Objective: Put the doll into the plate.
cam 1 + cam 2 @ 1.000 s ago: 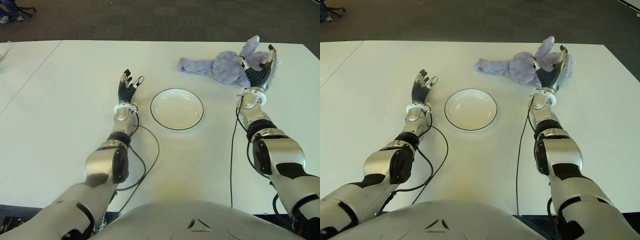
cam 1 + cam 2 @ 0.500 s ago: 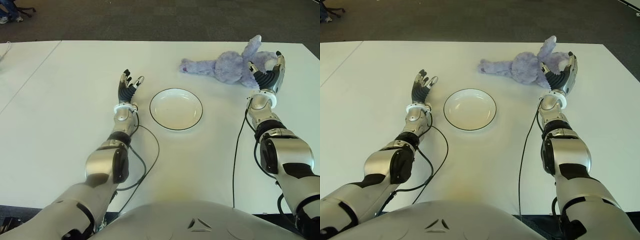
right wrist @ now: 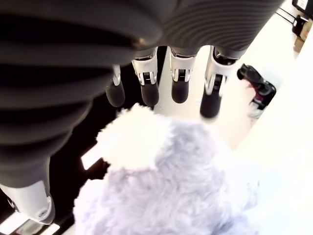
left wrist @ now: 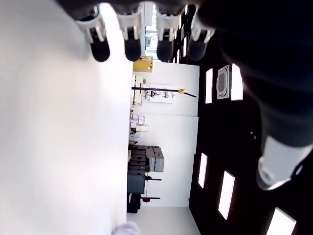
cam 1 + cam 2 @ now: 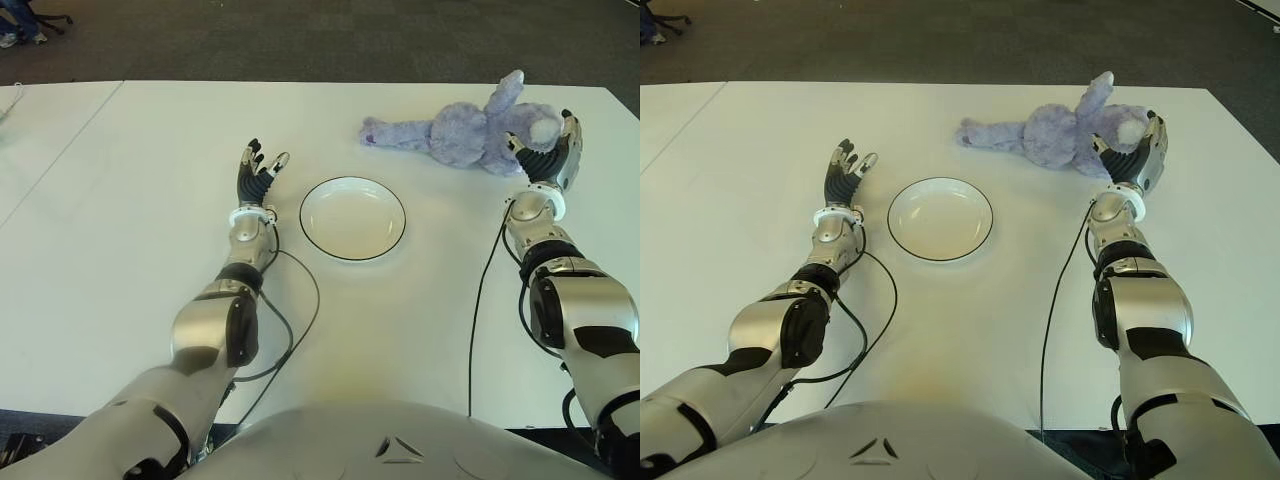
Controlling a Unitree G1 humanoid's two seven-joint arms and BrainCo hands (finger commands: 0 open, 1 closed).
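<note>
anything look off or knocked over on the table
Nothing stands out. The doll lies flat on the table, the plate sits upright and empty, the right hand is open at the doll's tail end, and the left hand is open beside the plate.

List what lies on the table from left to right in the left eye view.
Left hand → plate → doll → right hand, open beside the doll's tail end.
</note>
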